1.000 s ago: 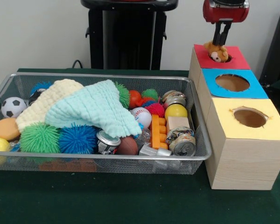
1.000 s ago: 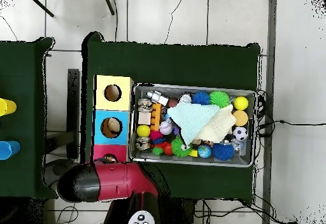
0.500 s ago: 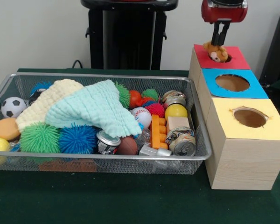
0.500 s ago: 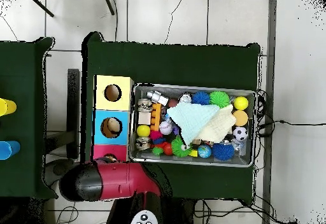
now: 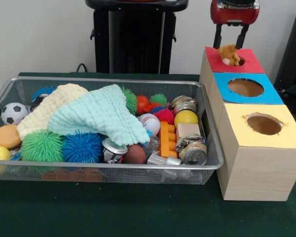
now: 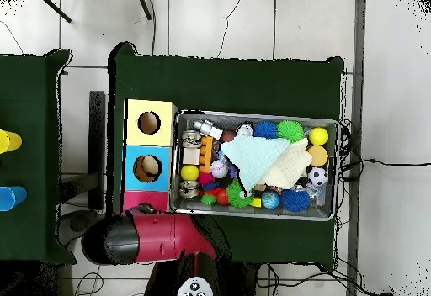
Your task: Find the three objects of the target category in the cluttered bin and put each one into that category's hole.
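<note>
**Plush toy sits at the red hole, gripper spread above it**

We see the gripper hanging over the red-topped box, its two black fingers spread apart and holding nothing. Directly beneath them, a small tan plush toy lies at the left lip of the red hole, apart from the fingers. It looks slumped across the rim, part in and part out (we cannot tell how much of it hangs inside).

The relation that matters is vertical: the toy lies straight down from the tool, between the lines of the two fingers, with open air between. Its bulk leans toward the hole's left edge, so the hole's centre lies a little to the toy's right in the front view. If it fails to drop through, we judge a nudge toward that centre would be the fix.

The wire bin stands just beside the row of boxes, crowded with spiky balls, crushed cans, a baseball and two knitted cloths draped over the middle. Any further plush toys are likely hidden under those cloths; we see none in the open. The blue hole and yellow hole show nothing plainly inside.
</note>
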You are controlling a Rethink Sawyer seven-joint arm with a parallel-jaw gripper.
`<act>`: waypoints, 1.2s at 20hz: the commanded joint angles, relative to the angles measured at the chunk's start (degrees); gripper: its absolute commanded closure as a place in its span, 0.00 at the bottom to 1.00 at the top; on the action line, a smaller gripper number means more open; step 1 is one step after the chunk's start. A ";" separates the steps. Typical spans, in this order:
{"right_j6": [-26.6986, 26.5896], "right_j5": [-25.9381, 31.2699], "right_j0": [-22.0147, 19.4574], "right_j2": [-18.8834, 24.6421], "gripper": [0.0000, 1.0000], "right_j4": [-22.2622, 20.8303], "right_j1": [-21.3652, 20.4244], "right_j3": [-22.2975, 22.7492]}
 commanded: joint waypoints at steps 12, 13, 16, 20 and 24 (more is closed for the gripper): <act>4.74 8.45 -0.62 3.57 0.00 0.89 -5.57 -1.20; 4.52 9.99 -0.44 3.08 0.00 0.69 -7.07 -1.17; 3.36 8.00 -2.10 4.71 0.00 1.52 -6.75 0.47; 3.67 7.51 -2.22 4.91 0.00 1.59 -6.47 0.39; 4.43 3.80 -2.74 5.33 0.00 1.56 -4.26 0.39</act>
